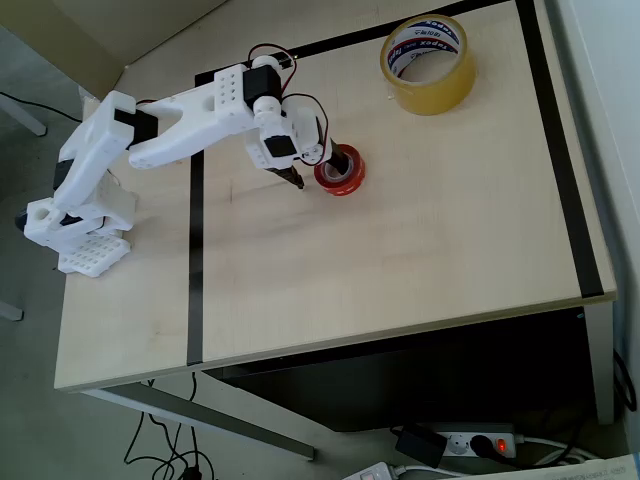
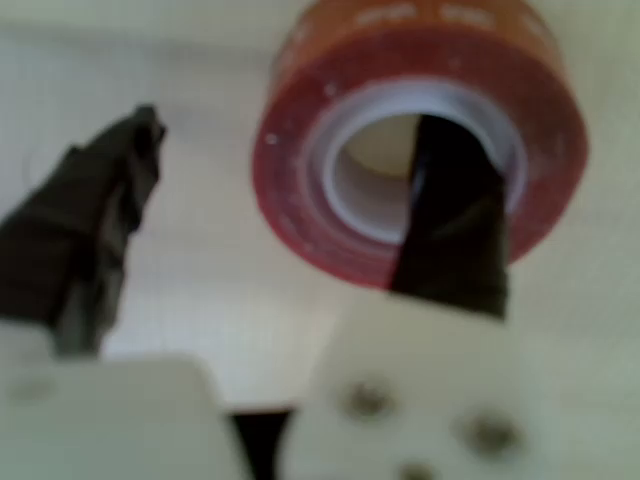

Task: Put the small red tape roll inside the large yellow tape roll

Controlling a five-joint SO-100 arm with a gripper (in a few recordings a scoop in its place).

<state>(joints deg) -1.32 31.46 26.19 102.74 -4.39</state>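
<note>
where wrist view looks, end effector [image 2: 290, 170] finger inside small red tape roll [image 2: 420, 150]

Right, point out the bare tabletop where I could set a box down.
The widest free patch is the front half of the table, between the black tape line on the left and the one near the right edge. A smaller gap lies between the red tape roll and the yellow tape roll. Around the claw and arm it is crowded.

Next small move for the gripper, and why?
Probably close the gripper. In the wrist view one finger sits inside the small red tape roll core, the other outside its wall, jaws open. The large yellow tape roll stands apart.
</note>
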